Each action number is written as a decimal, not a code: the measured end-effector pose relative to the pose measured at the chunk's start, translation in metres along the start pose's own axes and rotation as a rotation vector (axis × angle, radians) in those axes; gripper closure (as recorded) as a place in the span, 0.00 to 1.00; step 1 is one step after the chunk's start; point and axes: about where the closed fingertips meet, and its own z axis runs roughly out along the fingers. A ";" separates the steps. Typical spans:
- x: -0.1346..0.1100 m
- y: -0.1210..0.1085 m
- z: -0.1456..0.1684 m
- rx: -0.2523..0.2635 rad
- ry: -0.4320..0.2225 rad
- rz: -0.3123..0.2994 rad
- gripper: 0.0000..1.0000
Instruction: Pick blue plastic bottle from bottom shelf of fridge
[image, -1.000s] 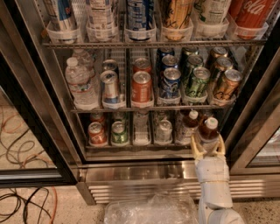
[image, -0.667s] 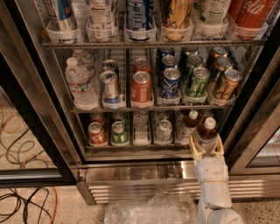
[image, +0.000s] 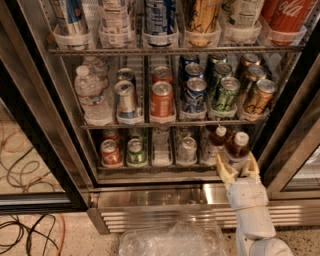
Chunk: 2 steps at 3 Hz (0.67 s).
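At the fridge's bottom shelf, the gripper stays at the unlifted blue plastic bottle; whether it is gripping cannot be told.

A clear water bottle stands at mid-left beside rows of soda cans, with a red can at centre. Black and orange cables sprawl at lower left. Crumpled clear plastic lies at bottom centre, just left of the pincer at lower right.

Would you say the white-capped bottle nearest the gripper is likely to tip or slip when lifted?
The bottle looks full, so probably heavy for its size. Tall and narrow, it may tip if nudged high. Smooth plastic could slip; the gripper is low at its base.
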 end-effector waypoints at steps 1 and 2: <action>-0.021 0.016 -0.015 -0.141 -0.019 -0.014 1.00; -0.037 0.038 -0.039 -0.285 -0.028 -0.022 1.00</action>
